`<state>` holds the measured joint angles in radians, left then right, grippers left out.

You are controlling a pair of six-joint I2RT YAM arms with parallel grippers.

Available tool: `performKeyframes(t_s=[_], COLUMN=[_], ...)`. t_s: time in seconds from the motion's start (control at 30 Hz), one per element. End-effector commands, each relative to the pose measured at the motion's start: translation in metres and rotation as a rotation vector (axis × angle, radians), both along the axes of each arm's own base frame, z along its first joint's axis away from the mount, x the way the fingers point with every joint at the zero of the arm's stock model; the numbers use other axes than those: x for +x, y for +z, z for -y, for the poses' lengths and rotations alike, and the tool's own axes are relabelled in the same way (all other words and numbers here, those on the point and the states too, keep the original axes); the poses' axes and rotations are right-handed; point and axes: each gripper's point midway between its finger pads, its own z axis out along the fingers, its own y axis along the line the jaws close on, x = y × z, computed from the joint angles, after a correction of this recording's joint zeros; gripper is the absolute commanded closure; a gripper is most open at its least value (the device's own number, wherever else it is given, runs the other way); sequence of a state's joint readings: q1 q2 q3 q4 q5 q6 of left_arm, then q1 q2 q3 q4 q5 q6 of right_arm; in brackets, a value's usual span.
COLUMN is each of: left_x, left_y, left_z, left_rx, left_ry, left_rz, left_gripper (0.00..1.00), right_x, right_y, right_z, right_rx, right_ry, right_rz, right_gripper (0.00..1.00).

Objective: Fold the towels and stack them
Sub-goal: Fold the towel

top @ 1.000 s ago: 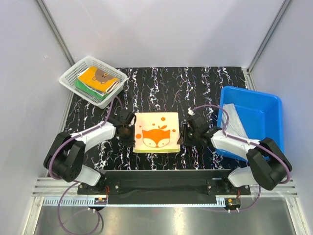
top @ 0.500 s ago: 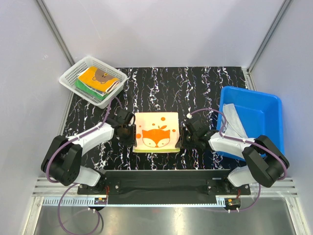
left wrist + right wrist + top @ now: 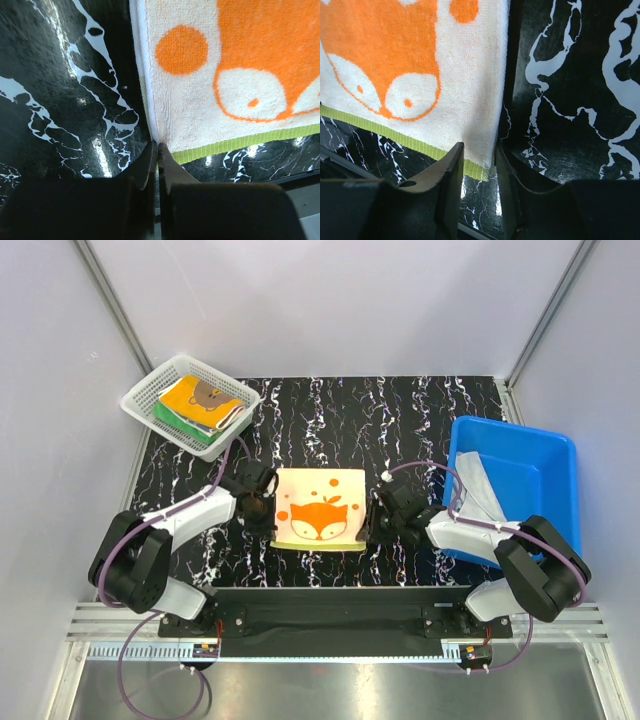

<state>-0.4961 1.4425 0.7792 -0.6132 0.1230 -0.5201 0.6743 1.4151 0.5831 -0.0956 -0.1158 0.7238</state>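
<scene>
A folded cream towel with an orange fox print and a green hem lies flat in the middle of the black marbled table. My left gripper is at its near left corner. In the left wrist view its jaws are pressed together on the very corner of the towel. My right gripper is at the near right corner. In the right wrist view it stands open, with the corner of the towel between its two fingers. A yellow bear towel lies on a green towel in the basket.
The white mesh basket stands at the back left of the table. A blue tub at the right holds a pale cloth. The black frame bar with the arm bases runs along the near edge.
The right gripper has crept a little closer to the towel's near right corner. The towel itself has not visibly moved.
</scene>
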Motion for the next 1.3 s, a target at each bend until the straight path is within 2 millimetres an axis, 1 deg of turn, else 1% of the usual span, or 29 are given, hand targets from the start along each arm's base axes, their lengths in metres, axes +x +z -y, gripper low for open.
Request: performKeyframes(t_s=[0.0, 0.1, 0.17, 0.2, 0.27, 0.3, 0.33, 0.4, 0.43, 0.47, 0.5, 0.53, 0.57, 0.6, 0.63, 0.7, 0.77, 0.9, 0.93, 1.0, 1.03, 1.07, 1.1, 1.13, 1.17, 1.2, 1.23, 1.27], left_x=[0.013, 0.008, 0.006, 0.004, 0.002, 0.000, -0.001, -0.001, -0.002, -0.002, 0.000, 0.000, 0.002, 0.002, 0.002, 0.002, 0.000, -0.005, -0.006, -0.007, -0.006, -0.007, -0.003, 0.006, 0.008, 0.015, 0.035, 0.043], left_y=[0.018, 0.010, 0.005, 0.002, -0.002, -0.005, -0.007, -0.011, -0.012, -0.011, -0.011, -0.011, -0.009, -0.009, -0.008, -0.009, -0.012, -0.020, -0.023, -0.022, -0.021, -0.019, -0.016, -0.005, 0.003, 0.011, 0.033, 0.043], left_z=[-0.001, 0.003, 0.003, 0.001, -0.003, -0.007, -0.009, -0.016, -0.017, -0.018, -0.020, -0.020, -0.019, -0.019, -0.019, -0.022, -0.023, -0.026, -0.026, -0.026, -0.026, -0.026, -0.030, -0.027, -0.028, -0.030, -0.022, -0.024], left_rx=[0.016, -0.003, -0.003, 0.004, 0.023, 0.043, 0.052, 0.086, 0.093, 0.099, 0.108, 0.109, 0.106, 0.106, 0.110, 0.129, 0.133, 0.143, 0.148, 0.148, 0.149, 0.151, 0.174, 0.166, 0.173, 0.187, 0.171, 0.185], left_ry=[-0.011, -0.018, -0.018, -0.019, -0.013, -0.012, -0.010, 0.003, 0.006, 0.008, 0.019, 0.020, 0.021, 0.021, 0.022, 0.025, 0.024, 0.029, 0.028, 0.030, 0.030, 0.029, 0.032, 0.032, 0.027, 0.016, 0.011, 0.000], left_rz=[0.059, 0.033, 0.017, 0.014, 0.009, 0.004, 0.000, 0.002, 0.002, 0.003, 0.009, 0.008, 0.013, 0.013, 0.014, 0.008, 0.000, -0.020, -0.029, -0.031, -0.029, -0.036, -0.017, 0.015, 0.020, 0.046, 0.111, 0.138], left_gripper=[1.00, 1.00, 1.00, 1.00, 1.00, 1.00, 1.00, 1.00, 1.00, 1.00, 1.00, 1.00, 1.00, 1.00, 1.00, 1.00, 1.00, 1.00, 1.00, 1.00, 0.99, 0.96, 0.94, 0.91, 0.79, 0.72, 0.69, 0.67], right_x=[0.001, 0.002, 0.002, 0.003, 0.002, 0.001, 0.002, 0.000, 0.000, 0.000, 0.000, -0.004, -0.002, -0.003, -0.003, -0.003, -0.004, -0.005, -0.006, -0.007, -0.008, -0.008, -0.007, -0.008, -0.007, -0.005, -0.002, 0.002], right_y=[-0.007, -0.006, -0.007, -0.009, -0.011, -0.013, -0.015, -0.015, -0.015, -0.013, -0.009, -0.007, -0.003, 0.001, 0.002, 0.006, 0.004, -0.005, -0.008, -0.009, -0.008, -0.007, -0.003, 0.002, 0.007, 0.017, 0.029, 0.036], right_z=[0.001, -0.003, -0.002, -0.001, 0.002, 0.005, 0.008, 0.010, 0.011, 0.008, 0.004, -0.001, -0.005, -0.008, -0.009, -0.007, -0.003, 0.002, 0.002, 0.001, 0.001, 0.000, -0.001, -0.001, 0.000, 0.000, -0.002, -0.003], right_rx=[-0.028, -0.014, -0.018, -0.025, -0.038, -0.048, -0.063, -0.067, -0.064, -0.048, -0.025, 0.007, 0.033, 0.052, 0.056, 0.060, 0.044, 0.011, 0.009, 0.017, 0.020, 0.025, 0.032, 0.023, 0.012, 0.011, 0.012, -0.004], right_ry=[-0.006, -0.005, -0.010, -0.013, -0.021, -0.026, -0.034, -0.039, -0.041, -0.034, -0.025, -0.002, -0.003, 0.005, 0.002, -0.006, -0.010, -0.019, -0.019, -0.016, -0.014, -0.011, -0.007, 0.001, 0.016, 0.026, 0.045, 0.094], right_rz=[0.002, 0.000, -0.002, -0.003, -0.003, -0.007, -0.004, -0.003, -0.002, 0.005, 0.014, 0.005, 0.015, 0.018, 0.022, 0.030, 0.032, 0.018, 0.012, 0.011, 0.010, 0.010, 0.019, 0.010, 0.022, 0.044, 0.061, 0.102], right_gripper=[0.60, 0.58, 0.60, 0.65, 0.70, 0.80, 0.85, 0.91, 0.91, 0.89, 0.84, 0.76, 0.64, 0.61, 0.61, 0.66, 0.67, 0.80, 0.82, 0.83, 0.82, 0.82, 0.80, 0.73, 0.68, 0.65, 0.59, 0.57])
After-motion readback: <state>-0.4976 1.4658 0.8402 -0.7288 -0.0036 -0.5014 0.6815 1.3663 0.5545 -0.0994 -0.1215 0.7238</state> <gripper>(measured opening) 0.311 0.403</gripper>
